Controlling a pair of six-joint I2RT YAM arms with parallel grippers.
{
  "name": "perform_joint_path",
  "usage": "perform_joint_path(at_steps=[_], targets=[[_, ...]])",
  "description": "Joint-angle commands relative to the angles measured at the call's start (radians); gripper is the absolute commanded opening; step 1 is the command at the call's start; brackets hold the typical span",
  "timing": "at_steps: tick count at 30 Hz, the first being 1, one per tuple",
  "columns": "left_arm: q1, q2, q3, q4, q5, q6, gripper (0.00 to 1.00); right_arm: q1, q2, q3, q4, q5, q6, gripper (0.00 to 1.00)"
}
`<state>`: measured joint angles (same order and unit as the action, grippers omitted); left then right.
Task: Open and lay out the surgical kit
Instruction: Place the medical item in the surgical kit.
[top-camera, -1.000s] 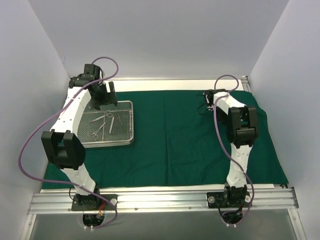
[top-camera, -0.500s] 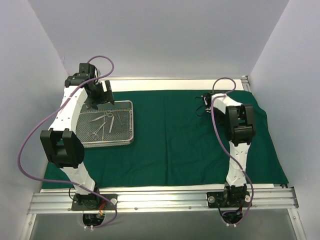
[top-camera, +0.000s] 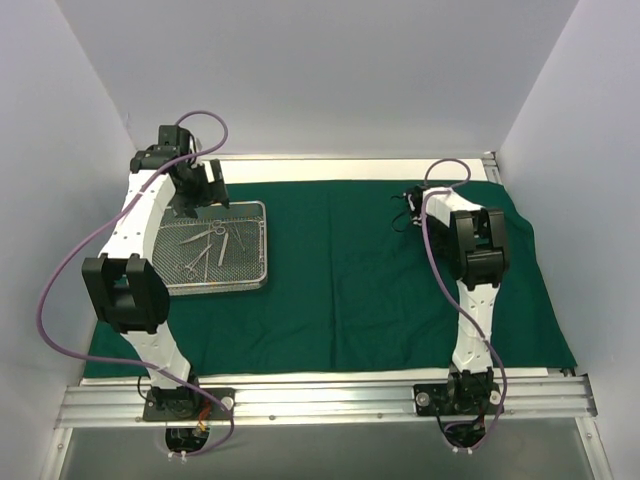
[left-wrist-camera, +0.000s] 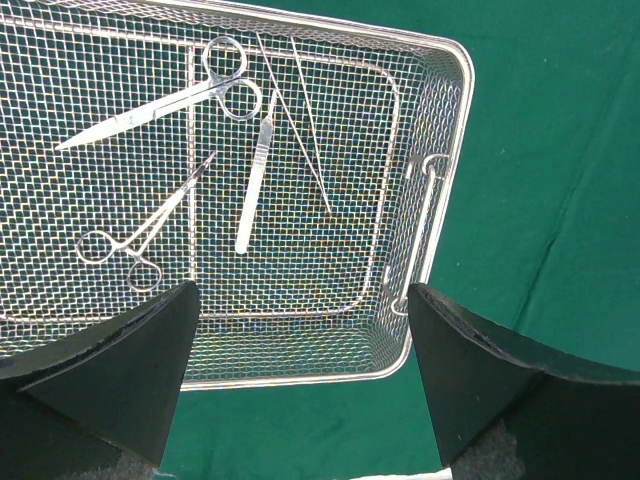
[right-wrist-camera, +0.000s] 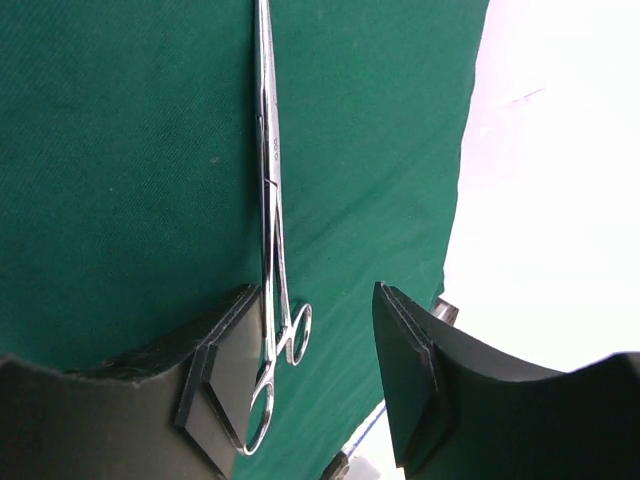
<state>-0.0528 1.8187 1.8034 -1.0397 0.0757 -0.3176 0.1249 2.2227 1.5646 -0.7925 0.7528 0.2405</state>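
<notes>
The left gripper (left-wrist-camera: 300, 300) hung with its jaws wide apart above the rectangular silver wire-mesh tray (left-wrist-camera: 440, 60), which sat beneath and ahead of its fingers on the dark green cloth wrap (left-wrist-camera: 540, 200). A clean pick would likely mean descending straight onto one piece, say the flat slim steel handle (left-wrist-camera: 255, 175) ahead of the fingers. That would keep it clear of the ring-handled steel scissors (left-wrist-camera: 160, 105) and the small ring-handled clamp (left-wrist-camera: 140, 235) further toward its left finger. The right gripper (right-wrist-camera: 318, 295) was likewise spread. A long, bright ring-handled steel clamp (right-wrist-camera: 268, 170) lay flat on the cloth just beside its left-hand pad, tips pointing away.
</notes>
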Motion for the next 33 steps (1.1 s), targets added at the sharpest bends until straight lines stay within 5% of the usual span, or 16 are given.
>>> perform_joint_path(at_steps=[1, 11, 21, 24, 28, 33], targets=[[0.010, -0.004, 0.017, 0.023, 0.015, 0.011, 0.94, 0.002, -0.027, 0.032, -0.042, -0.072, 0.008, 0.48], [0.030, -0.018, -0.018, 0.049, 0.030, 0.012, 0.94, -0.002, -0.092, -0.018, -0.060, -0.130, -0.003, 0.48], [0.048, -0.038, -0.056, 0.070, 0.047, 0.011, 0.94, -0.057, -0.313, -0.116, 0.065, -0.374, -0.040, 0.48], [0.079, -0.044, -0.068, 0.076, 0.061, 0.006, 0.94, -0.067, -0.333, -0.141, 0.090, -0.499, -0.035, 0.40], [0.088, -0.048, -0.084, 0.081, 0.078, 0.005, 0.94, -0.080, -0.331, -0.187, 0.124, -0.642, -0.027, 0.02], [0.102, -0.055, -0.093, 0.084, 0.093, 0.005, 0.94, -0.105, -0.314, -0.241, 0.160, -0.716, -0.010, 0.00]])
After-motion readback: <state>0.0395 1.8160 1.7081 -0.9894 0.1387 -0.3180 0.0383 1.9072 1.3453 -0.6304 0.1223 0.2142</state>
